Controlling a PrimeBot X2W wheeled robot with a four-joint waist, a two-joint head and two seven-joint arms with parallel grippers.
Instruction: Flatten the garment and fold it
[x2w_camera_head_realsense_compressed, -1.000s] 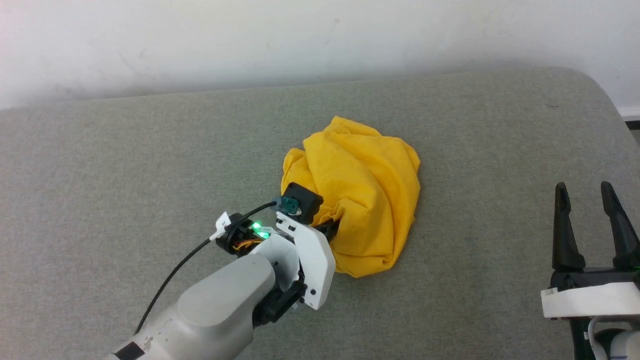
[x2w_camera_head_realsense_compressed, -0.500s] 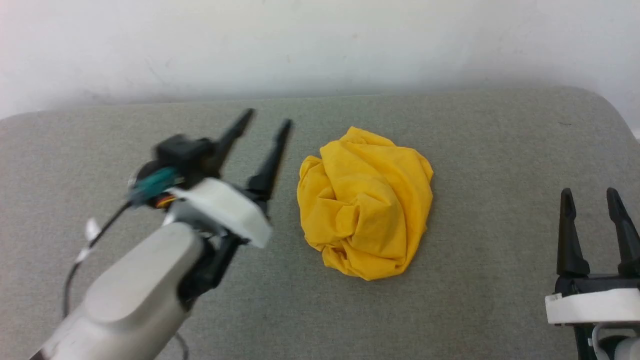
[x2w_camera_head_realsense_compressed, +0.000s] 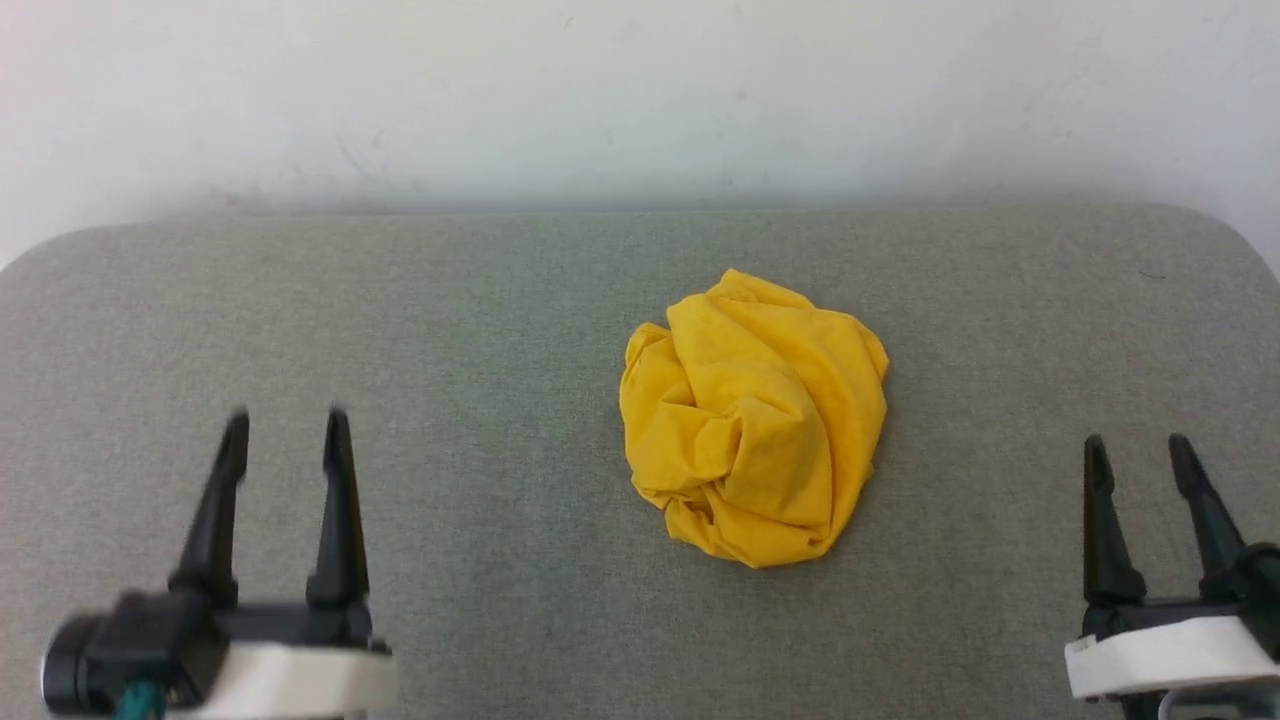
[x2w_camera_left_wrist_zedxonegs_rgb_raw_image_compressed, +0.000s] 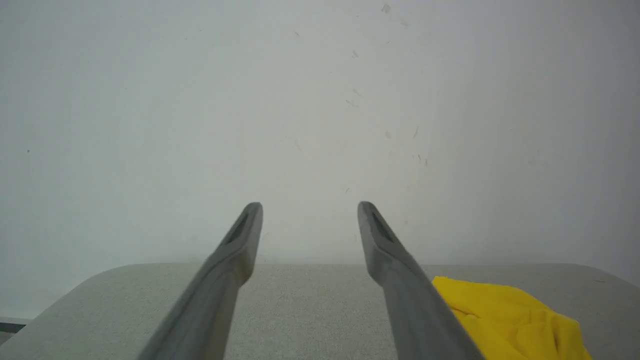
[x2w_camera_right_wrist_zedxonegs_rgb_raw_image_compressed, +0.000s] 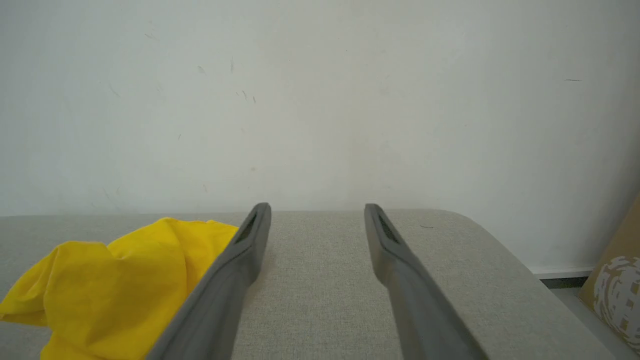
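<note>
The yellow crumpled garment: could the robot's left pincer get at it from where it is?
Probably yes. The left pincer is open, and just bare grey surface lies between it and the garment, so its way looks free.

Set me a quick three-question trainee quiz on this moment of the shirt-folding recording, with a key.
1. True or false: the garment lies spread out flat.
2. The left gripper and the right gripper are:
A. both open and clear of the garment
B. both shut on the garment
C. one open, one shut on the garment
3. Fill in: in the right wrist view, the garment shows at the lower ____.

Key
1. False: it is a crumpled heap.
2. A.
3. Left.
</note>
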